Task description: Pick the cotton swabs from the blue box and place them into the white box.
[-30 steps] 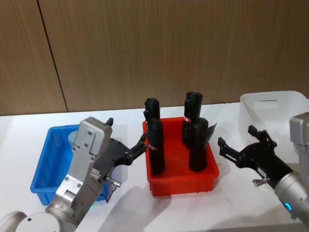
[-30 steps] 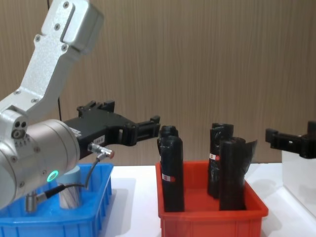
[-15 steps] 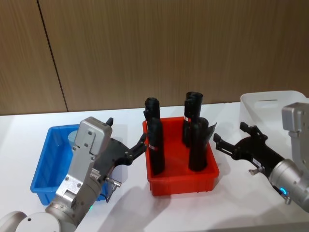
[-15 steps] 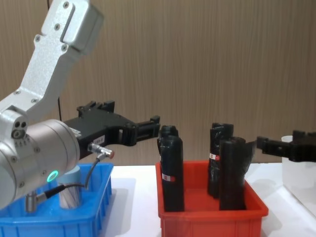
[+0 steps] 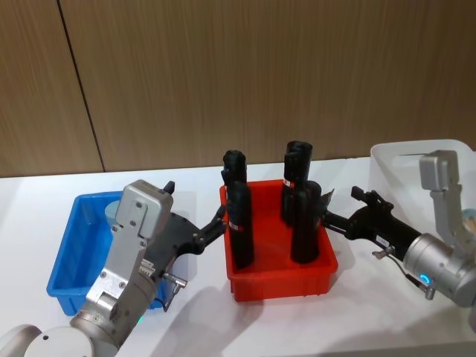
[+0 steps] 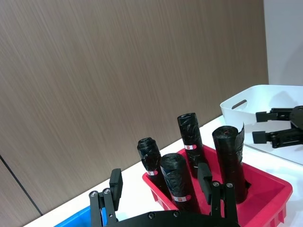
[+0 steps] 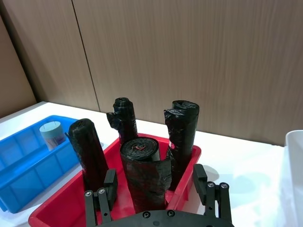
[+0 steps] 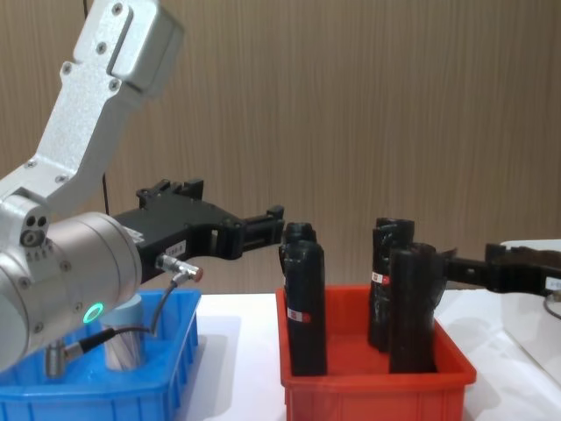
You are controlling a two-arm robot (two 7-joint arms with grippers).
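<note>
blue box [image 5: 71, 253] sits at the left of the white surface [image 5: 357, 320]. we see one jar of cotton swabs [image 7: 52, 134] standing in its far part; in the chest view the jar [image 8: 125, 338] is partly behind the left arm. red bin [image 5: 282, 279] stands in the middle, between the blue box and the white box [image 5: 416, 160], which is at the far right. four black rolls [image 5: 239, 230] stand upright in the red bin.

left tool [image 5: 210, 232] hangs above the gap between the blue box and the red bin, pointing toward the red bin, fingers spread and holding nothing. its fingers [image 6: 116, 182] frame the rolls in the left wrist view. it is not touching the jar.

right tool [image 5: 336, 221] reaches in from the right and sits just beside the right edge of the red bin, near the closest roll, in front of the white box. its fingers [image 7: 110, 185] are spread too, nothing between them. we can't tell whether it touches the roll in the chest view [image 8: 456, 267].
</note>
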